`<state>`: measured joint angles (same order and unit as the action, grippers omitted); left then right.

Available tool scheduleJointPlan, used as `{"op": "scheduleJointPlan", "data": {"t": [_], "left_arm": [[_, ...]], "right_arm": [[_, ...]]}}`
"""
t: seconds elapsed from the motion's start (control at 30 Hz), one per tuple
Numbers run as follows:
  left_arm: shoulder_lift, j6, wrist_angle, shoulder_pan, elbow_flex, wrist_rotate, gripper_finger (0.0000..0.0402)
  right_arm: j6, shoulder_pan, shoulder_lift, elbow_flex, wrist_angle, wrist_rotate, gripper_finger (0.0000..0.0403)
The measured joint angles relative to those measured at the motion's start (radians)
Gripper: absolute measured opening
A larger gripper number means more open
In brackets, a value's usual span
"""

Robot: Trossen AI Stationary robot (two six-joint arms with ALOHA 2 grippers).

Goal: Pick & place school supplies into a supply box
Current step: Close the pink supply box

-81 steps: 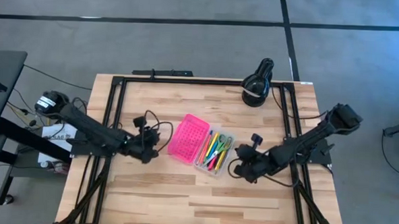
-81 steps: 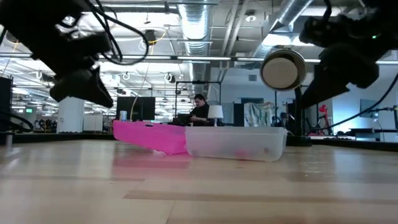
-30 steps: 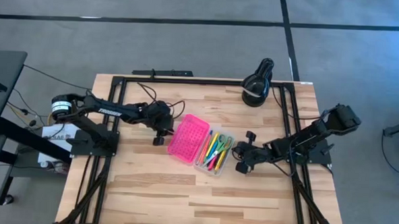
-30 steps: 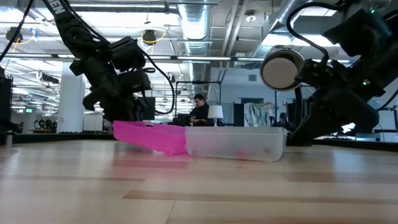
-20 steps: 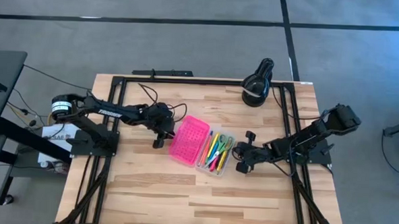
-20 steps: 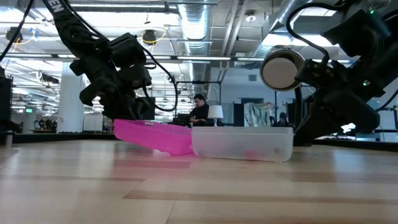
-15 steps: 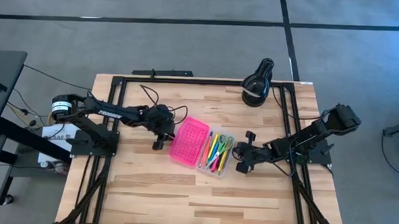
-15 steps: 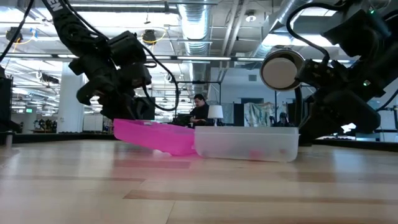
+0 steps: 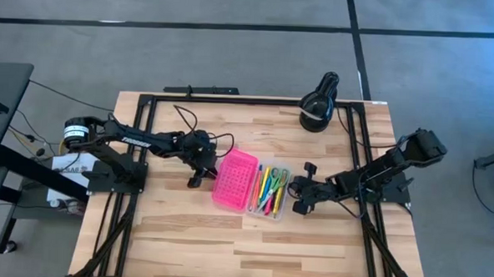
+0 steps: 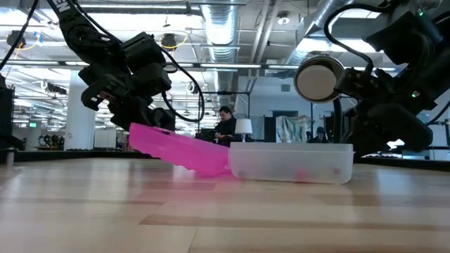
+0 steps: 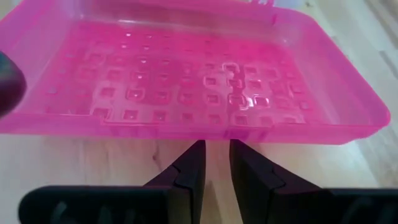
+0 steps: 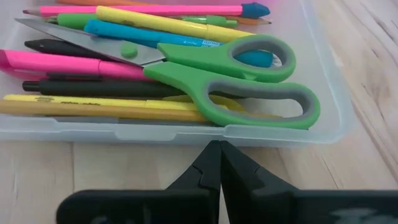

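The supply box lies mid-table with its hot pink lid (image 9: pixel 235 181) swung open beside the clear base (image 9: pixel 271 190). The lid slopes, its free long edge (image 10: pixel 143 135) raised and its hinge edge low against the base (image 10: pixel 292 162). School supplies lie in the base: green-handled scissors (image 12: pixel 230 74) on top of pens, pencils and markers (image 12: pixel 124 62). My left gripper (image 11: pixel 216 147) is at the lid's free edge, its fingers a narrow gap apart with bare table showing between them. My right gripper (image 12: pixel 217 144) is shut, its tips at the base's outer long wall. My left gripper meets the lid's free long edge (image 11: pixel 214 133) near its middle with its fingertips (image 11: pixel 194 151), nothing pinched between them. The fingers slant down from the table's left side and point across the edge. That edge is raised off the table. My right gripper's shut tips stand at the foot of the base's outer long wall (image 12: pixel 217 135), slanting down from the table's right; I cannot tell whether they touch it.
A black rounded object with a white band (image 9: pixel 319 104) stands at the far right of the table. Black frame rails (image 9: pixel 142 142) run along the table's left and right sides. Bare wood (image 9: pixel 242 247) lies toward the near edge.
My left gripper has gone toward the table's right and near edges against the lid's free edge. That edge has risen, so the lid has tipped steeper about its hinge. The whole box has slid along the table toward my right gripper.
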<state>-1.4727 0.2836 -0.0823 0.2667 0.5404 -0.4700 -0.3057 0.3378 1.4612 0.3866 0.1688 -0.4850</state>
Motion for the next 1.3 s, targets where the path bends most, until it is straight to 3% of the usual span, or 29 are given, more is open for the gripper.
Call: {"op": "scheduleJointPlan", "data": {"t": [0.73,1.3], "left_arm": [[0.001,0.015,-0.114,-0.047,-0.002,0.000,0.0066],[0.001,-0.034,-0.088,-0.050,-0.002,0.052,0.0066]], "right_arm": [[0.000,0.001,0.000,-0.003,-0.007,0.013,0.0000],[0.000,0.000,0.002,-0.003,0.008,0.015,0.0000]]}}
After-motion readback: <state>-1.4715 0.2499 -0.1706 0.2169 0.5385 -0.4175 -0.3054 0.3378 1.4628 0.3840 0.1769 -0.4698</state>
